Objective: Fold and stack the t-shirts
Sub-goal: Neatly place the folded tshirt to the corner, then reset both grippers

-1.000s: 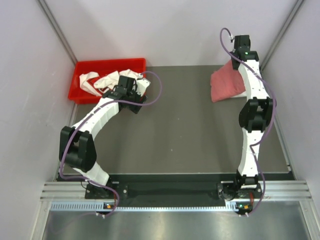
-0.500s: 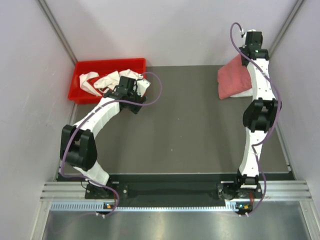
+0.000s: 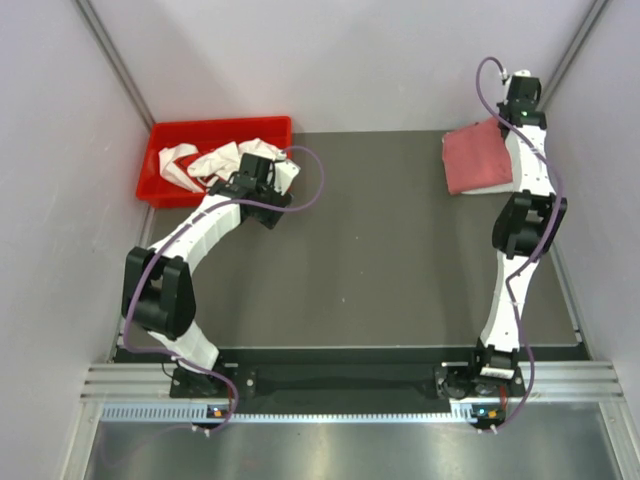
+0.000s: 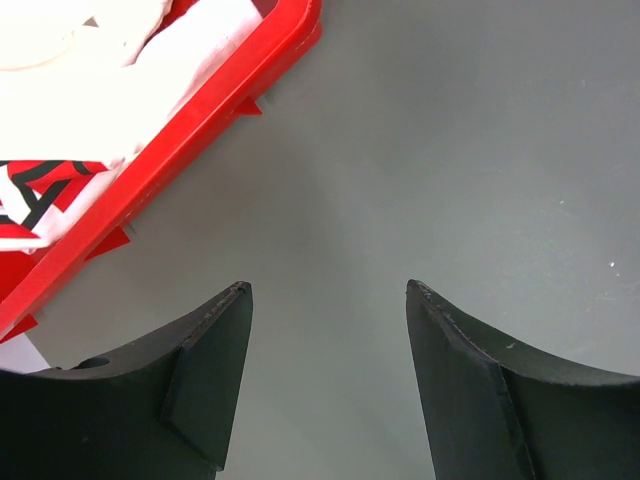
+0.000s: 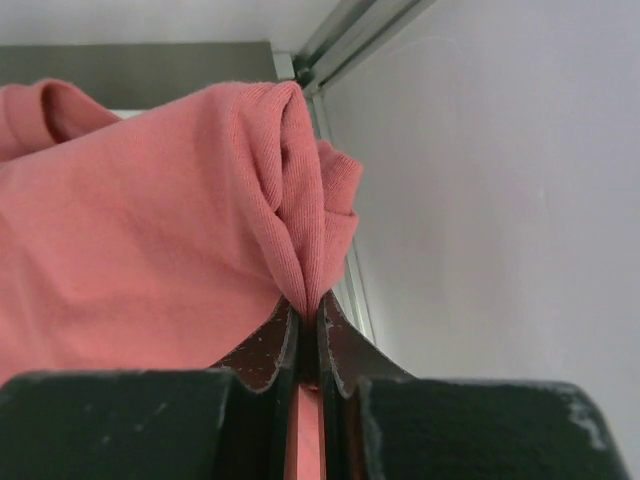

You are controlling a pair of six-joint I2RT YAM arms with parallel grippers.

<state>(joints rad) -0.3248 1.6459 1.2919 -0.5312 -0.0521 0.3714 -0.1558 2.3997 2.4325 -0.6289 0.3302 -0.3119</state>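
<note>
A dusty pink-red t-shirt (image 3: pixel 475 160) hangs bunched at the table's back right corner. My right gripper (image 3: pixel 511 116) is shut on it. In the right wrist view the jaws of the right gripper (image 5: pixel 308 305) pinch a thick fold of the pink-red t-shirt (image 5: pixel 150 230), close to the side wall. Crumpled white t-shirts (image 3: pixel 215 160) lie in the red bin (image 3: pixel 220 124) at the back left. My left gripper (image 3: pixel 262 176) hovers at that bin's right end. In the left wrist view the left gripper (image 4: pixel 330 290) is open over bare table, with the white t-shirts (image 4: pixel 150 60) off to its upper left.
The red bin's rim (image 4: pixel 200 130) runs diagonally just left of the left fingers. Pale side walls close in the table, and the right wall (image 5: pixel 500 200) is very near the right gripper. A metal rail (image 3: pixel 350 385) crosses the near edge by the arm bases.
My right arm has carried the pink-red t-shirt to the right, toward the corner. The left arm has stayed still with its jaws open.
</note>
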